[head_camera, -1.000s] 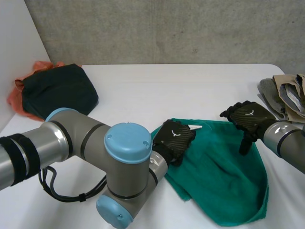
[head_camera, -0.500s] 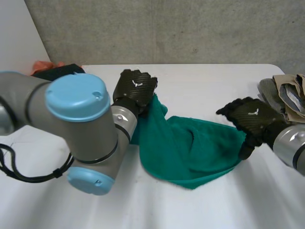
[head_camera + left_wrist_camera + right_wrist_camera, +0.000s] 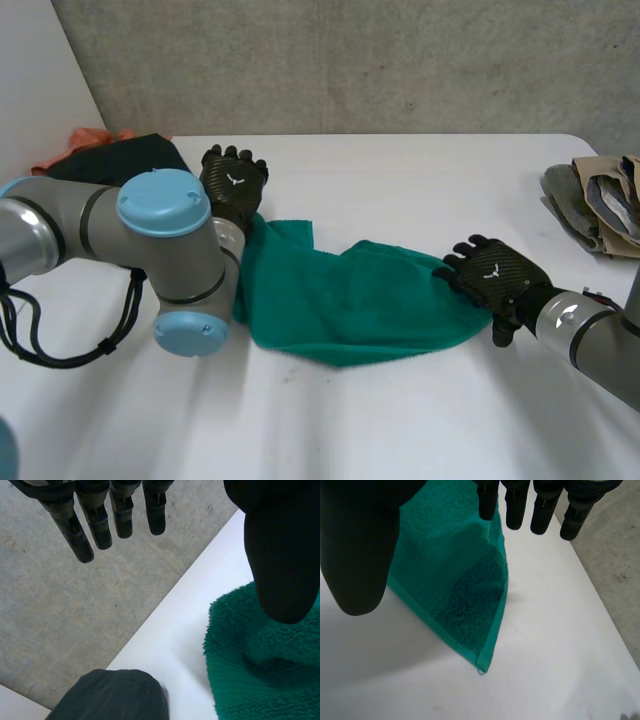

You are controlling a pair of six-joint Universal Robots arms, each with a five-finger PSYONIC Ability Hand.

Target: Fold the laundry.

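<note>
The green towel (image 3: 350, 300) lies bunched and drawn out lengthwise on the white surface (image 3: 420, 175) between the two hands, with no tidy fold made yet. The left hand (image 3: 233, 185) is at one end. Its fingers (image 3: 75, 535) are straight and spread, clear of the towel, and only the thumb is above the terry, so nothing is gripped. The right hand (image 3: 495, 278) is moving just above the opposite end. Its fingers (image 3: 515, 510) are also straight and wide of the thumb, with a hemmed corner below the palm. Judgement: the hands are placed to spread the towel flat before folding. A dark garment (image 3: 130, 155) lies near the left fingers. A beige clothing pile (image 3: 600, 205) lies well apart from the right fingers.
</note>
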